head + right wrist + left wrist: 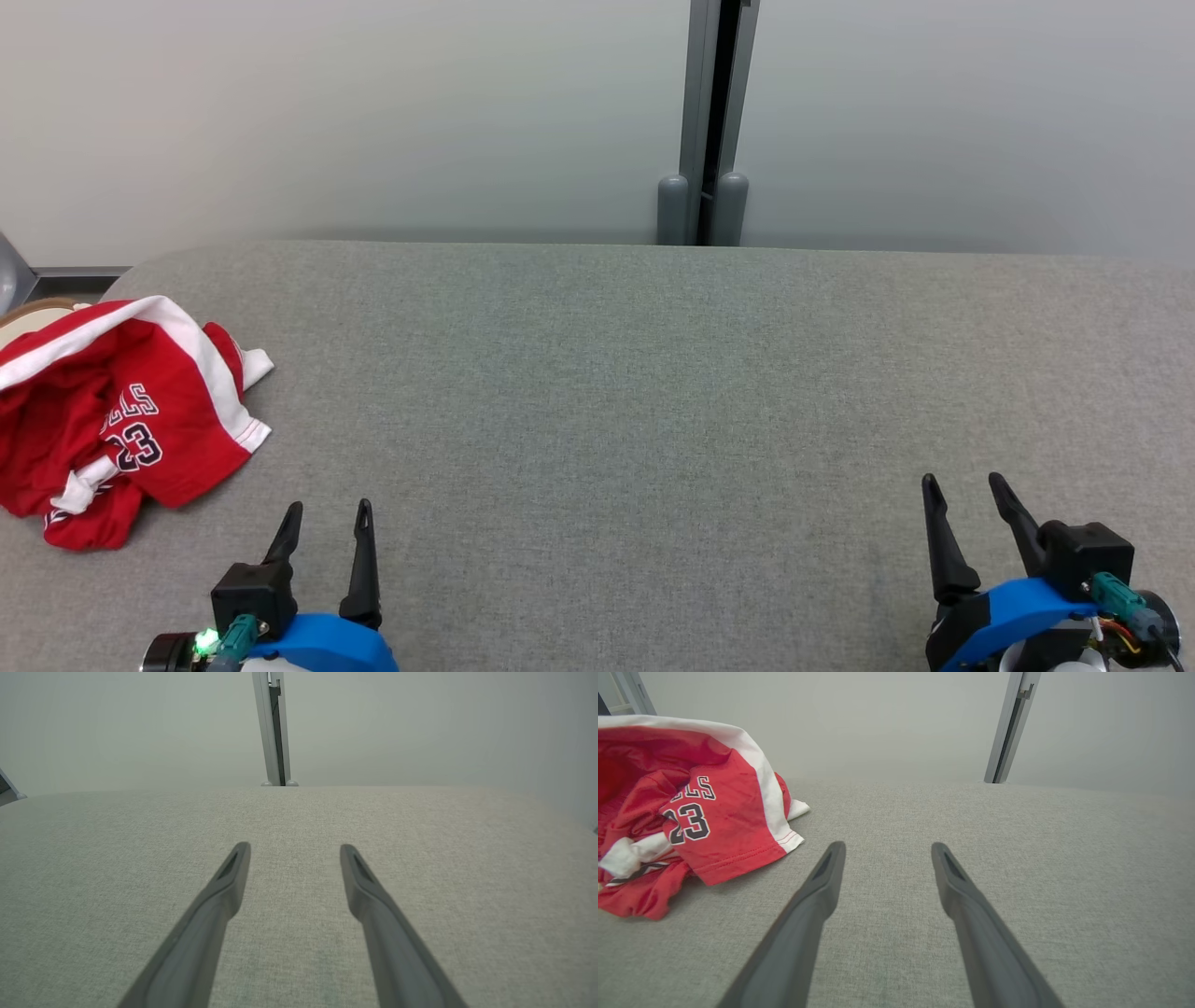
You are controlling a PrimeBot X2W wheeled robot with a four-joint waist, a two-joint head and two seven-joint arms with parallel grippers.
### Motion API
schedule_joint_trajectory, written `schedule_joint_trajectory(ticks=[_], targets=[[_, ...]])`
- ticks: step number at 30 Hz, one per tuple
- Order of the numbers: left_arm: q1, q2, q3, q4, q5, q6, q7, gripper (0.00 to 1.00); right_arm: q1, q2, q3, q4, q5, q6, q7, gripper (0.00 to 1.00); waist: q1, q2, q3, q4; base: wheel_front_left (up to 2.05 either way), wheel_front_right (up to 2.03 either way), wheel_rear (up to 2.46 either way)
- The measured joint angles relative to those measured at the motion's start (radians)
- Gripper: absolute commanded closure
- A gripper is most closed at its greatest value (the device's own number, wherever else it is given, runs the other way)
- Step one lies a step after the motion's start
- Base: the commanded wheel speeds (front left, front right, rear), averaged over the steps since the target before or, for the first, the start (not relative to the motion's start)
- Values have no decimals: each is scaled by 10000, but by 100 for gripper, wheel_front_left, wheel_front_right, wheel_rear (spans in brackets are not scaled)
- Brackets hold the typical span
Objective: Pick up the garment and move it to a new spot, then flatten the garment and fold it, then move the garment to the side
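The garment [121, 420] is a red jersey with white trim and a dark "23", lying crumpled at the far left of the grey fabric table [635, 392]. In the left wrist view the garment [700, 821] sits up and to the left of my fingers. My left gripper [329, 509] stands open near the table's front edge, just right of the jersey and apart from it. At the lower right my right gripper [962, 481] is open too, with nothing between its fingers. The left gripper [885, 847] and the right gripper [294, 848] both hover over bare fabric.
A pale wall with a grey vertical post [709, 121] rises behind the table's far edge. A tan rounded object [33, 310] peeks out beyond the table's left end, behind the jersey.
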Motion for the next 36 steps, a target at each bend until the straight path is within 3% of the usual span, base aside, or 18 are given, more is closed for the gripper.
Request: schedule_joint_trajectory(ticks=[23,29,36], targets=[[123,-138,151,44,1170,6,-309,0,37,52,-366,236,-1024,0,-322,0,0,0,29,99,0,0,0],[61,-199,322,107,1103,36,-311,0,50,54,-234,242,-1022,0,-324,0,0,0,55,706,0,0,0],[-7,-242,660,130,1016,88,-311,0,-40,56,230,357,-928,0,-324,0,0,0,170,2032,0,0,0]])
